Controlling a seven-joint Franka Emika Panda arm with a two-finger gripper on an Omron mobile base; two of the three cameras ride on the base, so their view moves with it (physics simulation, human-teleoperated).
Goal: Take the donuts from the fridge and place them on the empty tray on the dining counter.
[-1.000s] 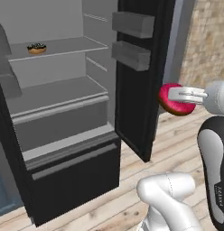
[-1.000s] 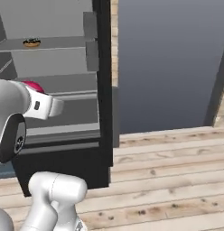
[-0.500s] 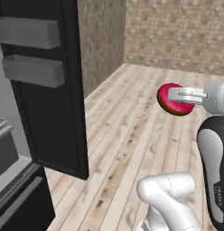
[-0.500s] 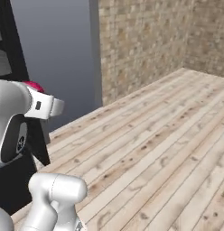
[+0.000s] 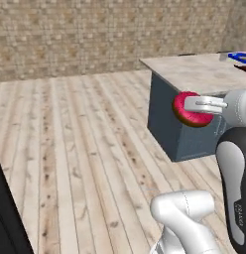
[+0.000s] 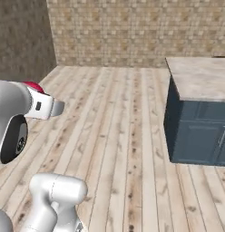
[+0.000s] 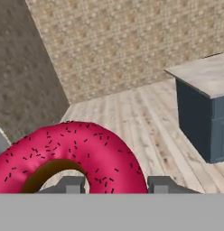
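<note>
Brick wall (image 6: 132, 31) across the back, pale plank floor (image 5: 85, 149) spread wide below it. The dining desk (image 5: 194, 74) stands on those planks, beige marbled top over a dark blue base, to the right in both base views and in the hand view too. At its far end sits a blue tray (image 5: 240, 57), cut off by the picture's edge, so what it carries cannot be told. A black edge of the fridge (image 5: 8, 218) shows at the lower left corner. Up in the air, well clear of the desk, the gripper (image 5: 192, 105) has its jaws partly closed on the pink-iced donut (image 7: 71, 155). The hand view shows dark sprinkles on the icing and a tan inner ring, with a grey fingertip (image 7: 71, 185) on each side of it.
</note>
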